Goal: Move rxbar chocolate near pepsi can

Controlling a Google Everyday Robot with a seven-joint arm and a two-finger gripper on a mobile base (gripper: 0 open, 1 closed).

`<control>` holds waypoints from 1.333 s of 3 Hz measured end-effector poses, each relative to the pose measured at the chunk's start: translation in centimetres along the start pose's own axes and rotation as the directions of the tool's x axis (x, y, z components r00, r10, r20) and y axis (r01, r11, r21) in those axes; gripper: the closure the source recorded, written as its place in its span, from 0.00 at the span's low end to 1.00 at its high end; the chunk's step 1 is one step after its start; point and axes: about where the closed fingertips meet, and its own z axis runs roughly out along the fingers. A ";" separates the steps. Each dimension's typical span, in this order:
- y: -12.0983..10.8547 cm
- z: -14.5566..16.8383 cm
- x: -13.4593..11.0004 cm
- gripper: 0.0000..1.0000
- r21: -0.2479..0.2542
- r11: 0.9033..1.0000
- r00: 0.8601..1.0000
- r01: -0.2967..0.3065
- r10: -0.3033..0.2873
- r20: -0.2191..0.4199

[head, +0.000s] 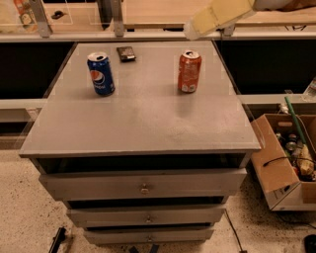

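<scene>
The rxbar chocolate is a small flat dark bar lying at the far edge of the grey cabinet top, left of centre. The pepsi can stands upright, a little in front of and to the left of the bar. My gripper is at the end of a cream-coloured arm that reaches in from the top right. It hangs above the far edge of the top, right of the bar and behind the red-orange can.
A red-orange soda can stands upright at the right of the cabinet top. The cabinet has several drawers below. An open cardboard box of clutter sits on the floor to the right. A shelf rail runs behind.
</scene>
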 end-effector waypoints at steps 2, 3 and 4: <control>1.5 2.0 -4.2 0.00 -0.027 0.975 0.976 -0.219 0.219 -0.001; 1.6 3.3 -6.6 0.00 0.034 0.968 0.968 -0.247 0.248 -0.028; 0.8 5.4 -8.6 0.00 0.105 0.978 0.982 -0.181 0.185 -0.032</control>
